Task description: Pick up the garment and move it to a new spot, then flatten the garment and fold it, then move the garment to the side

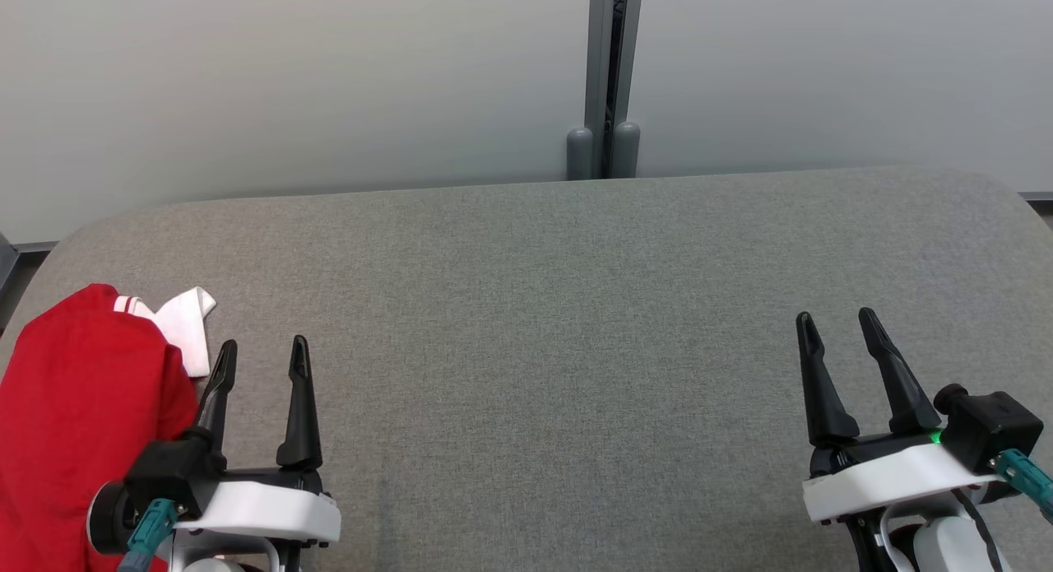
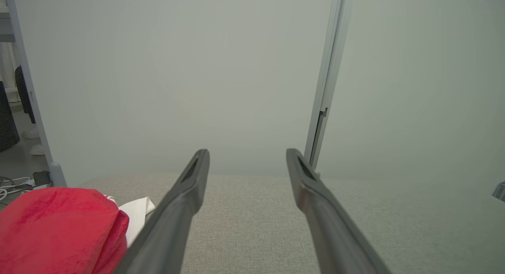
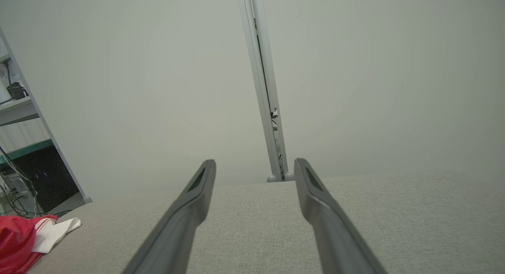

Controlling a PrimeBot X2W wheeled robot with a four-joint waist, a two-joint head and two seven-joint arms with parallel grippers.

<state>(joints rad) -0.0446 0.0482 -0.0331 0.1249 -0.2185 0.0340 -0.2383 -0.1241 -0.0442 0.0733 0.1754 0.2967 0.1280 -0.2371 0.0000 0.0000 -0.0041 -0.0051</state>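
- Jaws, left gripper (image 1: pixel 264 341): spread fully wide, nothing between them. In the left wrist view (image 2: pixel 247 151) the gap shows bare cloth surface and the wall beyond.
- Jaws, right gripper (image 1: pixel 836 313): likewise spread wide and holding nothing. In the right wrist view (image 3: pixel 254 161) they frame bare bench and the wall and post beyond.
- Stations: in the head view the left gripper is at 7 o'clock on the bench and the right gripper at 5 o'clock. They are well apart, and both point toward 12.
- Garment (image 1: pixel 82 391): red, bunched in a soft heap with a white part (image 1: pixel 185 325) poking out at its 1 o'clock. It lies at 8 o'clock on the bench, hard by the near left corner and just beside the left gripper, at that gripper's 9 o'clock. The outer finger overlaps the red edge in the head view, but contact cannot be told. The heap also shows in the left wrist view (image 2: pixel 59 222) and the right wrist view (image 3: pixel 15 238).
- Bench (image 1: pixel 576 309): grey woven cover with rounded corners.
- Backdrop: pale wall panels (image 1: pixel 329 78), joined by a grey post (image 1: pixel 607 78) at 12 o'clock.
- Step in hand, as judged: the first one, picking up the garment. It has not begun, since the heap is unlifted and unflattened.
- Next move, as judged: the left gripper should swing toward its 9 o'clock, drop onto the heap and close on a thick fold. It can then carry the garment toward the bench's centre, where there is room to spread it.
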